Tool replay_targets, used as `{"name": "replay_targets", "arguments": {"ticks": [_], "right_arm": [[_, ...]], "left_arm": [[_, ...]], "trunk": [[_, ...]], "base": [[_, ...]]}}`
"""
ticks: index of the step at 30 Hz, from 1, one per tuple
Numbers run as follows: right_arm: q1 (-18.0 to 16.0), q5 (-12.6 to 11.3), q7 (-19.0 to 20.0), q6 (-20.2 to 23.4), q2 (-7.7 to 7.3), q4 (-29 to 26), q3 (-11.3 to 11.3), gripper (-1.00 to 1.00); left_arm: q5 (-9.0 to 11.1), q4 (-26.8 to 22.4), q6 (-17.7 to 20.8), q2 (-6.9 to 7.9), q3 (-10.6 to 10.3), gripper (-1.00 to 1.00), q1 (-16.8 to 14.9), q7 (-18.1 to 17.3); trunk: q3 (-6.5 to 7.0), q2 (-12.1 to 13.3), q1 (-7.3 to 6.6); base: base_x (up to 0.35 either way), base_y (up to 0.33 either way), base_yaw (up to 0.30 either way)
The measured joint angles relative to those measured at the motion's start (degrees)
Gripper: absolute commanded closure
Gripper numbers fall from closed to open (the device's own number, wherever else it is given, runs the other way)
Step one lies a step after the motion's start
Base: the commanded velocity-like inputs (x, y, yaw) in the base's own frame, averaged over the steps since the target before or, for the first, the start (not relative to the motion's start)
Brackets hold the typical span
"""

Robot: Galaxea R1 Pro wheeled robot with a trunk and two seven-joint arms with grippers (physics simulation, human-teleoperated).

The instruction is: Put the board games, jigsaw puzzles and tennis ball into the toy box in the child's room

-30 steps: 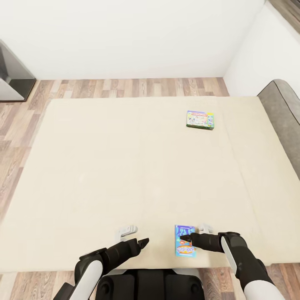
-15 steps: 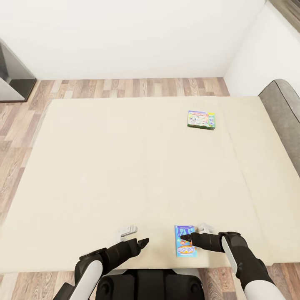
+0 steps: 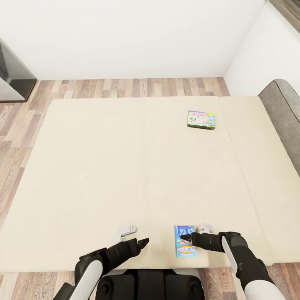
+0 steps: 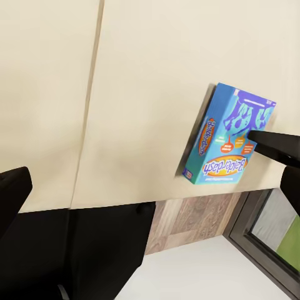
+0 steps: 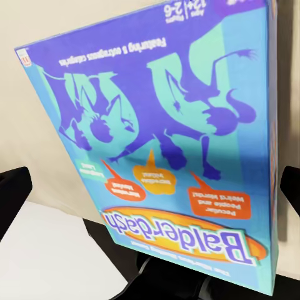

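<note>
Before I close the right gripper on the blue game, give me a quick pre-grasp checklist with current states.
1. Blue game lies flat on the bed, near its front edge: ok.
2. Right gripper is over the game: ok.
3. Right fingers straddle the box, one tip at each side in the right wrist view: ok.
4. Fingers low enough to grip: cannot tell.
5. Left gripper is apart from the game: ok.
6. Monopoly game is still on the bed: not ok, remains to collect.

My right pincer (image 3: 183, 238) hangs over the blue board game (image 3: 185, 246); the Monopoly box (image 3: 201, 119) lies far across the bed (image 3: 104, 166).
</note>
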Motion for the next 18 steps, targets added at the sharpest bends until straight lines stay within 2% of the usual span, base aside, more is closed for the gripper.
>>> {"name": "replay_targets", "arguments": {"ticks": [9,18], "right_arm": [[0.0,0.03,-0.03,-0.07,-0.06,-0.03,0.0,-1.0],[-0.01,0.02,-0.03,-0.12,-0.11,-0.02,-0.03,-1.0]], "left_arm": [[0.0,0.04,0.0,0.0,0.0,-1.0,0.0,0.0],[0.0,0.06,0.01,-0.01,0.01,-1.0,0.01,0.01]], "trunk": [[0.0,0.0,0.0],[0.0,0.0,0.0]], "base": [[0.0,0.024,0.0],[0.0,0.19,0.0]]}}
